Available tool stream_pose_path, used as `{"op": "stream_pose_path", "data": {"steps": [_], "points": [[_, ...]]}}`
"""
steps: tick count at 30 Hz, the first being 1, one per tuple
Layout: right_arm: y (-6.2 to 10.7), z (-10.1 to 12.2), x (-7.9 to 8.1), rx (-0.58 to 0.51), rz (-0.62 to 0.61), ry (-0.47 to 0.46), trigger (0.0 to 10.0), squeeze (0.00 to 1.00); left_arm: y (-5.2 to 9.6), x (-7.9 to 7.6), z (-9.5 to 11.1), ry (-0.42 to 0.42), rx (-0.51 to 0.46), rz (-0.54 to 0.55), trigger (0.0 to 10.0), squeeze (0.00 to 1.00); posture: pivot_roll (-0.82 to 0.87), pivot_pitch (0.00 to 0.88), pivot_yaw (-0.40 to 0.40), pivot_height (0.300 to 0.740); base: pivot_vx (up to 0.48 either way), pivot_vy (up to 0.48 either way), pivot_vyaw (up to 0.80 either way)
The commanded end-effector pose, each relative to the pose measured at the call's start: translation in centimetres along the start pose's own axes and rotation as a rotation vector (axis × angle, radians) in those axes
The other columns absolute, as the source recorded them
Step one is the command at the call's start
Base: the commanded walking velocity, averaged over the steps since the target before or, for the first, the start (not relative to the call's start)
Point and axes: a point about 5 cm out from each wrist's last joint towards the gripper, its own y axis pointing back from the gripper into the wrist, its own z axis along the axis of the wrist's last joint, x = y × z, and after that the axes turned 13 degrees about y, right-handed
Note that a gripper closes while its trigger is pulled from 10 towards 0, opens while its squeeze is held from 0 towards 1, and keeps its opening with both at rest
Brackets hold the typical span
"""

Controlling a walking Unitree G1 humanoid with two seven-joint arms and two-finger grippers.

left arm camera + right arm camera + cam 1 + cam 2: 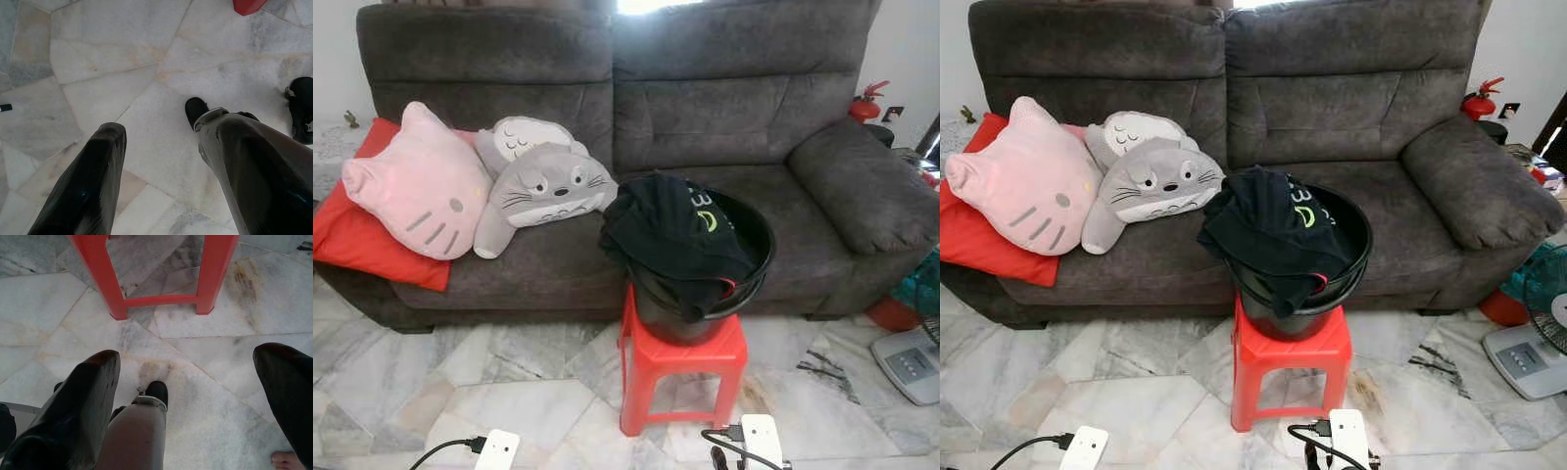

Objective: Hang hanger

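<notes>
**Laundry bucket raised on a stool, hanger barely showing, both arms low**

A round black plastic bucket stands on a small red plastic stool, set on the pale marble-tiled floor just in front of a dark grey fabric sofa. The stool probably serves to lift the laundry to a height the arms can reach without a deep bend.

A black garment with pale green lettering is heaped in the bucket and spills over its near rim. At that rim a short red curved piece peeks out from under the cloth; it may be part of the hanger, though too little shows to be sure. If so, the hanger lies buried in the bucket, under the garment.

A pink cat-face cushion and a grey furry creature plush lean on the sofa's left seat.

The left gripper and the right gripper both hang low over the floor, fingers spread wide apart and holding nothing, the right one near the stool's legs.
</notes>
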Motion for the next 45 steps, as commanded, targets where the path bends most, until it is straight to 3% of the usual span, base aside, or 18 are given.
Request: {"op": "stream_pose_path", "data": {"steps": [1,15,16,17,18,20,22,27,28,32,37,45], "points": [[0.0,0.2,-0.1,-0.006,-0.002,0.004,10.0,0.00,0.1,0.5,-0.4,-0.011,0.016,0.018,10.0,0.00,-0.12,0.000,0.010,0.727,0.000,0.000,0.00],[0.5,1.7,-1.0,-0.203,-0.185,0.015,10.0,0.00,0.1,0.5,-0.3,-0.014,0.012,0.027,10.0,0.00,-0.14,0.000,0.009,0.727,0.000,0.000,0.00],[0.6,2.7,-1.6,-0.283,-0.215,0.040,10.0,0.00,0.1,0.6,-0.2,-0.016,0.011,0.028,10.0,0.00,-0.14,0.000,0.009,0.727,0.000,0.000,0.00],[0.6,2.7,-1.6,-0.283,-0.215,0.040,10.0,0.00,0.1,0.6,-0.2,-0.016,0.011,0.028,10.0,0.00,-0.14,0.000,0.009,0.727,0.000,0.000,0.00],[1.9,5.8,-3.5,-0.520,-0.283,0.077,10.0,0.00,0.1,0.6,-0.1,-0.018,0.009,0.029,10.0,0.00,-0.15,0.000,0.008,0.727,0.000,0.000,0.00],[3.2,7.0,-4.3,-0.631,-0.328,0.099,10.0,0.00,0.1,0.6,-0.1,-0.019,0.007,0.030,10.0,0.00,-0.15,0.000,0.008,0.727,0.000,0.000,0.00],[3.2,5.8,-5.1,-0.619,-0.361,0.124,10.0,0.00,0.0,0.6,0.0,-0.021,0.005,0.031,10.0,0.00,-0.16,0.000,0.010,0.727,0.000,0.000,0.00],[3.5,5.3,-5.6,-0.637,-0.398,0.119,10.0,0.00,0.0,0.6,0.1,-0.027,0.004,0.028,10.0,0.00,-0.17,0.000,0.013,0.727,0.000,0.000,0.00],[4.4,6.5,-5.3,-0.705,-0.417,0.150,10.0,0.00,0.0,0.6,0.1,-0.029,0.003,0.027,10.0,0.00,-0.17,0.000,0.011,0.727,0.000,0.000,0.00],[5.5,7.9,-5.2,-0.766,-0.453,0.178,10.0,0.00,0.0,0.6,0.1,-0.031,0.002,0.027,10.0,0.00,-0.17,0.000,0.011,0.727,0.000,0.000,0.00],[7.1,12.2,-6.3,-0.875,-0.559,0.205,10.0,0.00,0.0,0.6,0.0,-0.033,0.003,0.028,10.0,0.00,-0.17,0.000,0.009,0.727,0.000,0.000,0.00],[8.6,15.3,-6.0,-0.979,-0.537,0.187,10.0,0.00,0.1,0.7,-0.2,-0.028,0.009,0.027,10.0,0.00,-0.16,0.000,0.008,0.727,0.000,0.000,0.00]]}}
